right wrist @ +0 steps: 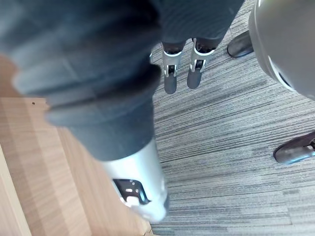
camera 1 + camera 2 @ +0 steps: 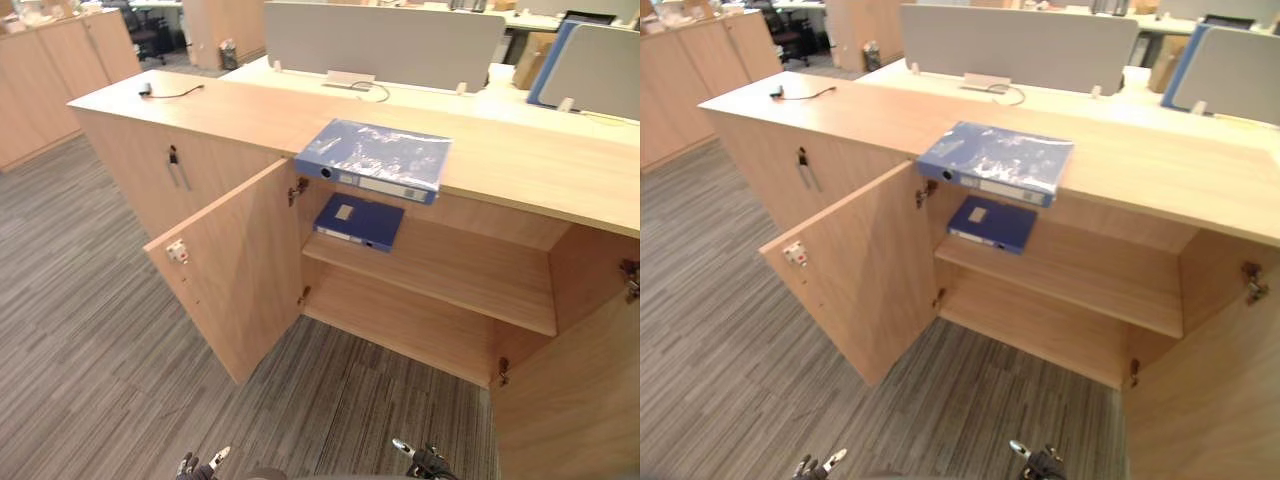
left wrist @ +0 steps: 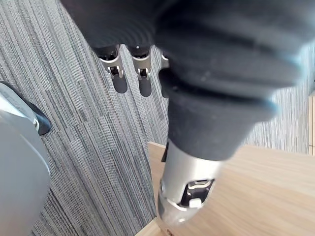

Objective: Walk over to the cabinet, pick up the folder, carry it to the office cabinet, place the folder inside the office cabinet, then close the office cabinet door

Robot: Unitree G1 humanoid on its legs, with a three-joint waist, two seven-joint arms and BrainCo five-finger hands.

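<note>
A blue folder (image 2: 375,157) under clear wrap lies flat on the wooden cabinet top (image 2: 520,165), its spine jutting over the front edge. Below it the office cabinet stands open, left door (image 2: 235,265) swung out and right door (image 2: 570,400) at the lower right. A second, darker blue folder (image 2: 358,221) rests on the inner shelf (image 2: 450,275). My left hand (image 2: 200,466) and right hand (image 2: 425,462) hang low at the bottom edge, well short of the cabinet. In the wrist views the left hand's fingers (image 3: 130,73) and the right hand's fingers (image 1: 182,73) slant down over carpet and hold nothing.
A closed cabinet section with keys in its lock (image 2: 175,165) adjoins on the left. A black cable (image 2: 170,93) lies on the top's far left. Grey desk dividers (image 2: 380,45) stand behind it. More wooden cabinets (image 2: 50,70) line the far left, with striped grey carpet (image 2: 90,330) between.
</note>
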